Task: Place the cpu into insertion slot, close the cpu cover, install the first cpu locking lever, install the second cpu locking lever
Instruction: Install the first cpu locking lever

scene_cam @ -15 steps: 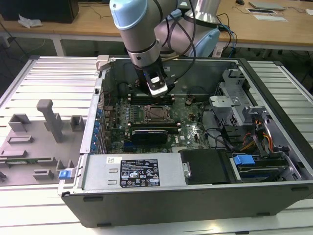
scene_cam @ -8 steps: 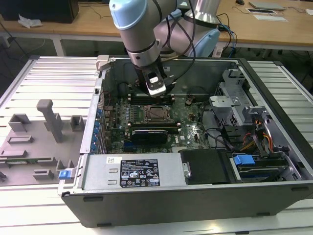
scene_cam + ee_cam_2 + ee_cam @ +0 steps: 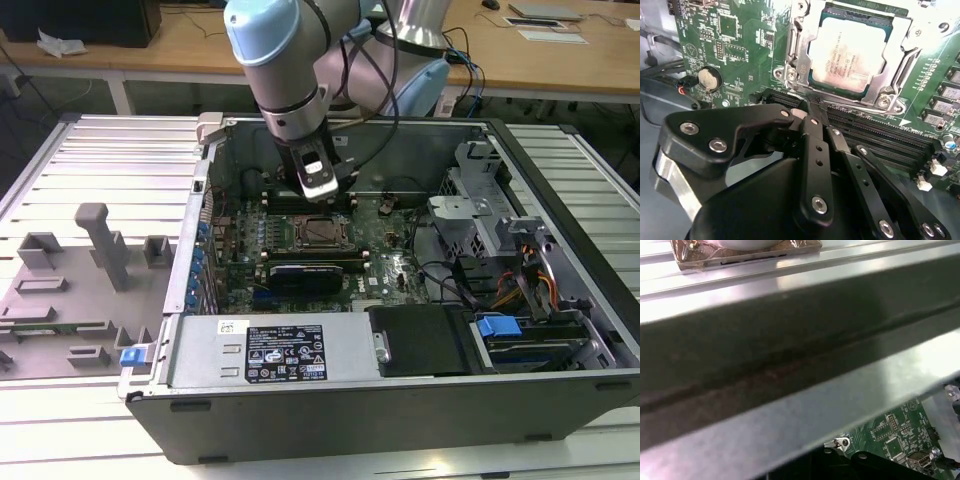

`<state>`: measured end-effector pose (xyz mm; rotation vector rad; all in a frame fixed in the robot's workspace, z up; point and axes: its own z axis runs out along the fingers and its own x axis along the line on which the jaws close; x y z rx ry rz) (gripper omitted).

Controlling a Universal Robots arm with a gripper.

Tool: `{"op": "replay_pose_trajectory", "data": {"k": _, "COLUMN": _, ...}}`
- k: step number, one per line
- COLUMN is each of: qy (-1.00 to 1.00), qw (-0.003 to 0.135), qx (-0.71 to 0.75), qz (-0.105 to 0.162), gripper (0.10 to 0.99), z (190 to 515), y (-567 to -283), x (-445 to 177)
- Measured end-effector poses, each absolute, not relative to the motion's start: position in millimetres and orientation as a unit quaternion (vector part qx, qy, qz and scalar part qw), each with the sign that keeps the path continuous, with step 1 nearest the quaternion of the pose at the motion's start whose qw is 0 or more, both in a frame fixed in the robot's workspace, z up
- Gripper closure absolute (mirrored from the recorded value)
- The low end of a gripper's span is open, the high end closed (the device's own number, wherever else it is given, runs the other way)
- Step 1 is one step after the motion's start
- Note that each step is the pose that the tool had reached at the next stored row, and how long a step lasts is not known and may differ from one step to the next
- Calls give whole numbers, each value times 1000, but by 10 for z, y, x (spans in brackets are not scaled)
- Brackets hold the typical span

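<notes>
Small flat square cpu [image 3: 847,52] with silvery-grey metal top and faint print, seated in the square insertion slot [image 3: 790,55] on the green motherboard [image 3: 735,45]. Thin metal cpu cover [image 3: 897,67], a frame plate with a square window, lying down over the chip's edges, screws at its corners. In the exterior view, same socket [image 3: 317,232] near the board's middle, just below the arm's wrist. Black gripper [image 3: 807,111] with fingers [image 3: 812,145] drawn together, nothing between them, tips at the socket's edge beside the long black memory slots [image 3: 875,137]. Round coin cell battery [image 3: 709,78] well apart from the socket. Open grey computer case [image 3: 400,400] holding motherboard, labelled grey power supply box [image 3: 270,350], drive bay with blue tab [image 3: 498,327] and bundled cables [image 3: 530,275]. Case wall [image 3: 790,365] close alongside the wrist; little free room there. Grey fixture blocks [image 3: 100,245] on the slatted table at the exterior view's left.
</notes>
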<state>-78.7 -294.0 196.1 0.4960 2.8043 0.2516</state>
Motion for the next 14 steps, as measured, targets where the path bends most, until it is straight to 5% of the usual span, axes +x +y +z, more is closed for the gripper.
{"op": "replay_pose_trajectory", "data": {"k": 14, "qy": 971, "qw": 141, "qx": 172, "qz": 87, "gripper": 980, "z": 1978, "y": -2940, "x": -787}}
